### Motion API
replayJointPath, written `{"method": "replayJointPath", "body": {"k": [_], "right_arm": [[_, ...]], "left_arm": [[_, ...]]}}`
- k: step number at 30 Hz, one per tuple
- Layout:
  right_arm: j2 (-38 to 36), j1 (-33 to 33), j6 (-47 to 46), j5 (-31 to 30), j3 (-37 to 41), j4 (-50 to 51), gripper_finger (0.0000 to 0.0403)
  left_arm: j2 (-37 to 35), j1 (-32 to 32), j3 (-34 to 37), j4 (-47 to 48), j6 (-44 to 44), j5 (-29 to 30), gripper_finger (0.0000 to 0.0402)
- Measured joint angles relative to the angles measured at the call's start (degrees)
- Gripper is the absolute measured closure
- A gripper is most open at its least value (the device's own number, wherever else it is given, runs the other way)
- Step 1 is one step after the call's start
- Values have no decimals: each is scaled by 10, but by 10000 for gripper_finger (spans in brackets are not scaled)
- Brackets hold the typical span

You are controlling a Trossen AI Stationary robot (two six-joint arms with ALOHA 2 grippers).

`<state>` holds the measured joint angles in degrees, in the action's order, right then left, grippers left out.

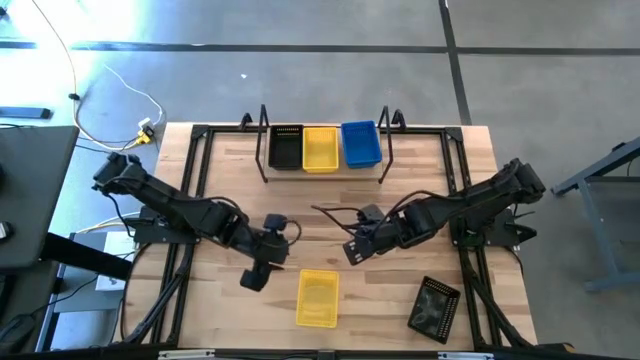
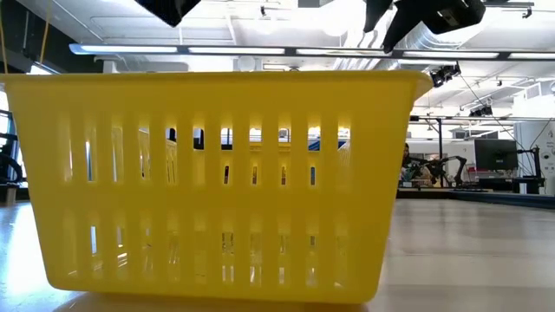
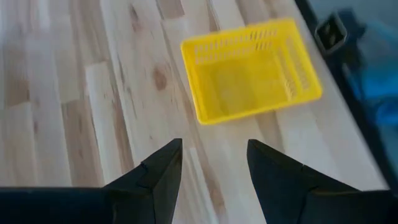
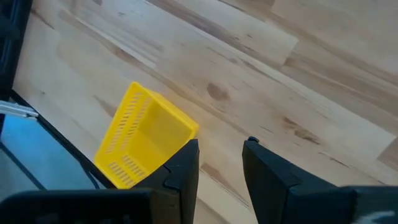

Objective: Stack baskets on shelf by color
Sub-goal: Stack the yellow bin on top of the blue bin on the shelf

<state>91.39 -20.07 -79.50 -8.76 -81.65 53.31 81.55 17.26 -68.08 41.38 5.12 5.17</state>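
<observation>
A yellow basket (image 1: 318, 298) sits upright on its base near the table's near edge; it fills the low view (image 2: 217, 182). My left gripper (image 1: 255, 275) hovers open just left of it, with the basket (image 3: 252, 68) ahead of its fingers (image 3: 214, 146). My right gripper (image 1: 355, 250) hovers open above the table, to the far right of that basket (image 4: 146, 134), touching nothing (image 4: 221, 143). On the shelf (image 1: 325, 172) at the far middle stand a black basket (image 1: 286, 147), a yellow one (image 1: 320, 148) and a blue one (image 1: 360, 143) side by side.
Another black basket (image 1: 435, 307) lies askew at the near right, close to the black tabletop frame (image 1: 470, 270). The frame's tubes run along both table sides. Bare wood lies between the shelf and the grippers. Cables hang at the far left beyond the table.
</observation>
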Motion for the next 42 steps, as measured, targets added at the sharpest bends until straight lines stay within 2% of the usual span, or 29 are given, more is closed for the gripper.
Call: {"method": "replayJointPath", "body": {"k": [10,23,32,42], "right_arm": [[9,2,15,-7,0,7,293],[12,2,15,-16,0,18,293],[11,2,15,-17,0,19,293],[11,2,15,-20,0,22,293]], "left_arm": [[62,24,0,-58,-190,2,229],[108,35,-2,-106,-436,-2,229],[163,55,0,-105,-477,3,229],[207,58,0,-153,-513,13,229]]}}
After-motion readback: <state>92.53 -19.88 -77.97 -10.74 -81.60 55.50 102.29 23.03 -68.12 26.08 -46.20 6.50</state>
